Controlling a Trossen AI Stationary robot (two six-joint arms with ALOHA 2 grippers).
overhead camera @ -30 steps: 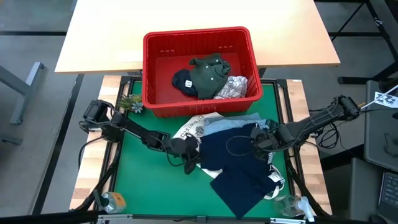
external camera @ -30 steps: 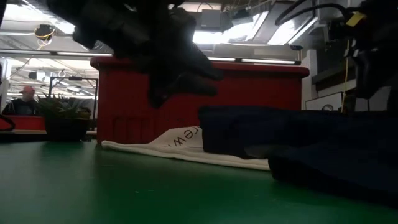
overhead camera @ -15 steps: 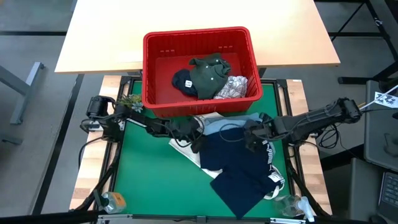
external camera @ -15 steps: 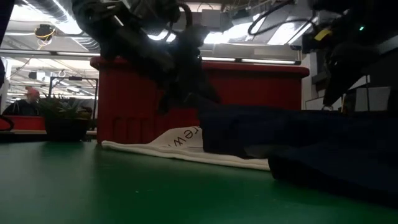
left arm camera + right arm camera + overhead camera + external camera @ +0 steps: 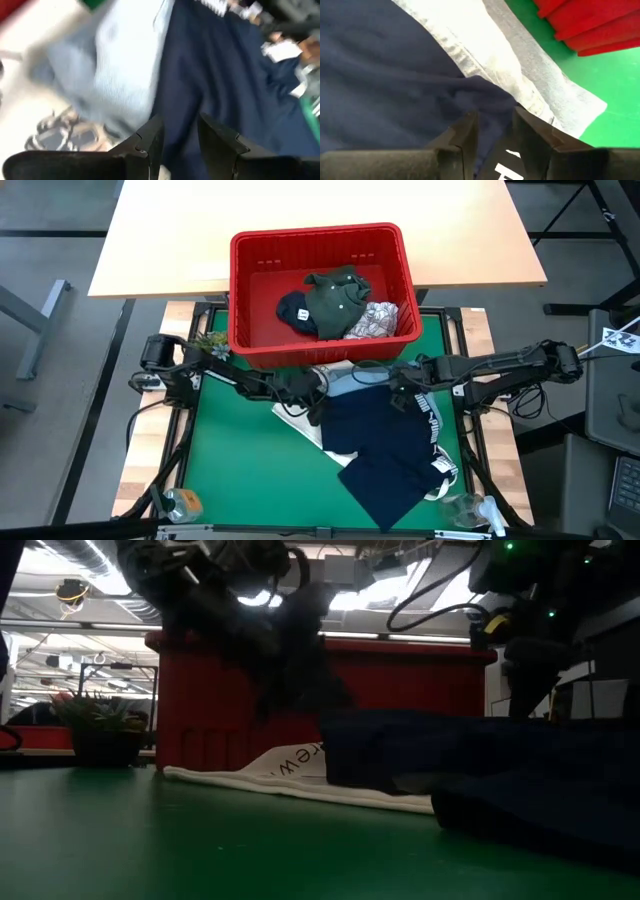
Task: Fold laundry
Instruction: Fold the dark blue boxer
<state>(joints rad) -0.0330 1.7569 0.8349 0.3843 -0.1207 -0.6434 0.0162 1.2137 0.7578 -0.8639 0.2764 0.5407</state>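
Note:
A navy garment (image 5: 385,445) with white side stripes lies spread on the green mat. Its far part rests on light blue denim (image 5: 350,380) and on a white printed tote (image 5: 295,420). My left gripper (image 5: 318,405) is at the navy garment's far left corner, its fingers (image 5: 150,142) a little apart over the navy cloth. My right gripper (image 5: 400,395) points steeply down at the garment's far edge, open by a narrow gap, one finger on each side of a raised fold. The red basket (image 5: 250,290) holds olive (image 5: 335,295), navy (image 5: 295,312) and white printed (image 5: 375,320) garments. My left gripper comes slanting down from the table's left at the navy garment's far left corner (image 5: 182,100); I cannot tell whether it touches the cloth. My right gripper comes from above at a raised fold (image 5: 490,97) on the navy garment's far edge; I cannot tell whether it touches that fold.
The basket's near wall (image 5: 580,25) stands just beyond both grippers. A small plant (image 5: 210,345) sits at the mat's far left corner. Clear objects lie at the near corners (image 5: 180,502) (image 5: 470,510). Bare green mat (image 5: 240,470) stretches to the left of the garments.
My left gripper has swung toward the far edge, from the navy garment's left edge to its far left corner, and is still moving. My right gripper has gone toward the far edge and the basket, sinking a little and rolling. The navy garment has stayed in place.

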